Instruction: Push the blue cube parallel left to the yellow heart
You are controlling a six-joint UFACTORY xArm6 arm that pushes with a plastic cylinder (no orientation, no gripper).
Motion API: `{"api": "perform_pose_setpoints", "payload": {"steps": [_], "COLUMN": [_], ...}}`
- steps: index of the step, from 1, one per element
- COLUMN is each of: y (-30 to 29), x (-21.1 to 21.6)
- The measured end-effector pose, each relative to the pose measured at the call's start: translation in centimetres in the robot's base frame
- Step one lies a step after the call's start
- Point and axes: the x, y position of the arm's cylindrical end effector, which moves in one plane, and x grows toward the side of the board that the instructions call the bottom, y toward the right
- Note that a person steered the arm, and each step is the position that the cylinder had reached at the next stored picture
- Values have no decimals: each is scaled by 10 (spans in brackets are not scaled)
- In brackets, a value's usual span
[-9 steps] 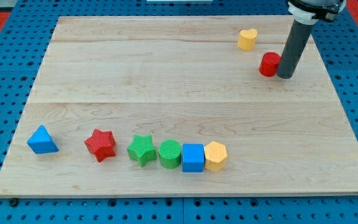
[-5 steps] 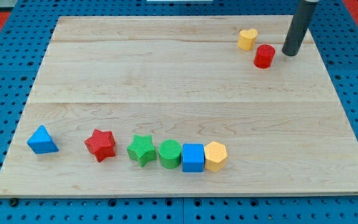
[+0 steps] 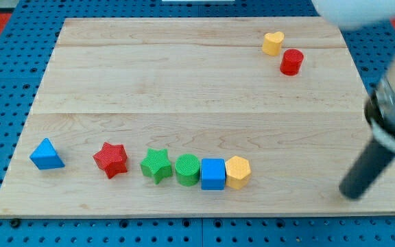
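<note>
- Our arm enters from the view's right edge, blurred, with a pale housing at the view's top right corner.
- Our dark rod slants down toward the view's lower left from a wider collar.
- My tip (image 3: 350, 194) sits near the view's bottom right, above the worktop's right side.

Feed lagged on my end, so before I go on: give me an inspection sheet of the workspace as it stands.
Surface: wooden board on blue pegboard.
Job's things: blue cube in the bottom row, touching the green cylinder and yellow hexagon; yellow heart at the view's top right.
Clutter: red cylinder beside the heart; green star, red star, blue triangle.
Tip: my tip, blurred, at the bottom right, well right of the hexagon, touching no block.
Cables: nothing seen.
Surroundings: red patches at the top corners.
</note>
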Motion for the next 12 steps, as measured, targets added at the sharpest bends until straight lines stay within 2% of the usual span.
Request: {"api": "perform_pose_setpoints", "payload": {"steps": [1,2,3,4,5,6,7,8,9,10,11,12], "y": [-123,-201,-201,-194,-209,-222,-205,-153,-137,-134,-157,-158], "x": [-7,-65,-96,-110,-151,-213,-238,-230,-198,-233,-291,-308]}}
